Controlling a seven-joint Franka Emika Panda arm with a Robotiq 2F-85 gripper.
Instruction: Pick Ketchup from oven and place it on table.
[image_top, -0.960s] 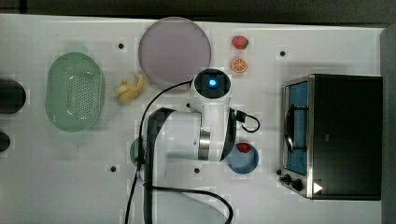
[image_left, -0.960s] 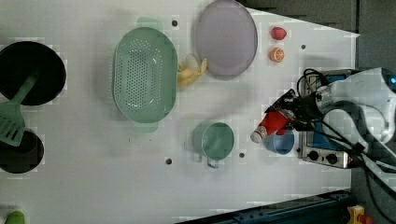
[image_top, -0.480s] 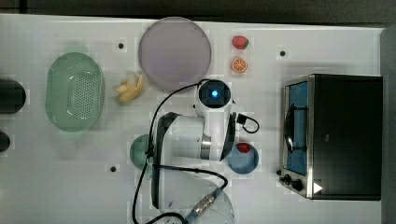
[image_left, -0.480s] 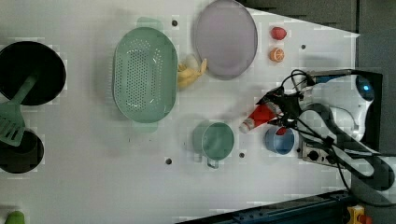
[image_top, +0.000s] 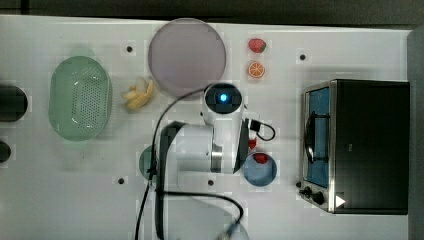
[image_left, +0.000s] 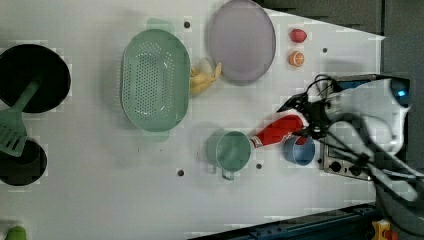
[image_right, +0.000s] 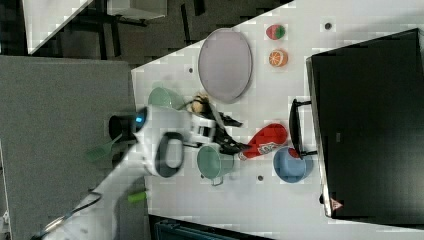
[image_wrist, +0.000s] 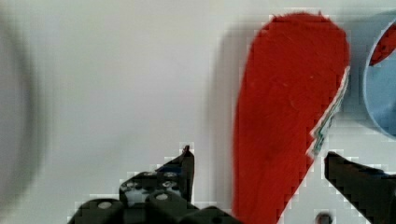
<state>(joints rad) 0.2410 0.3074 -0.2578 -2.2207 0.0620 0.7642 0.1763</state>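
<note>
The Ketchup is a slim red bottle lying on its side on the white table, between a green cup and a blue bowl, its cap end toward the cup. In the wrist view the Ketchup lies between my two black fingers with white table showing on both sides. My gripper is open and hovers just over the bottle, as the gripper also appears in the left view. The oven stands at the top view's right, glass door and handle facing the bowl.
A blue bowl with a small red item sits right beside the bottle, a green cup at its other end. A green colander, purple plate, banana pieces, strawberry and orange slice lie farther off. Black pans are at the left view's left.
The bottle, held tilted near the blue bowl a second ago, came down toward the green cup and now lies flat on the table. The jaws have spread off it.
</note>
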